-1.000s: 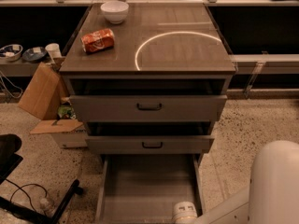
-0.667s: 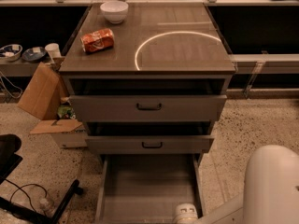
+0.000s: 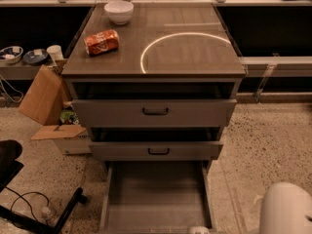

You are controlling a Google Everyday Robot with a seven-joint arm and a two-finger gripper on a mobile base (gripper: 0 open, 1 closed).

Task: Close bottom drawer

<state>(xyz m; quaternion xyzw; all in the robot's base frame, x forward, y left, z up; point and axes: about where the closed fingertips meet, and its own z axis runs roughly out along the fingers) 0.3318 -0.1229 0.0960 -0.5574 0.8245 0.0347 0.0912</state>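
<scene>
The bottom drawer [image 3: 156, 194] of the grey-brown cabinet [image 3: 195, 57] is pulled far out. Its long flat tray is empty and runs to the lower edge of the view. Its front panel and handle are cut off below the frame. Only a small white tip of my gripper [image 3: 199, 230] shows at the bottom edge, at the drawer's near right corner. My white arm [image 3: 285, 209] fills the lower right corner. The top drawer [image 3: 155, 112] and the middle drawer [image 3: 157, 150] above stand slightly open.
A white bowl [image 3: 119, 11] and a red can on its side [image 3: 101, 42] lie on the cabinet top. Cardboard boxes [image 3: 46, 101] stand to the left of the cabinet. A black chair base [image 3: 29, 199] and cables are at the lower left. Speckled floor [image 3: 263, 145] lies to the right.
My arm and gripper have drawn down and to the right, so less of both shows at the bottom edge. The bottom drawer stands as far out as before.
</scene>
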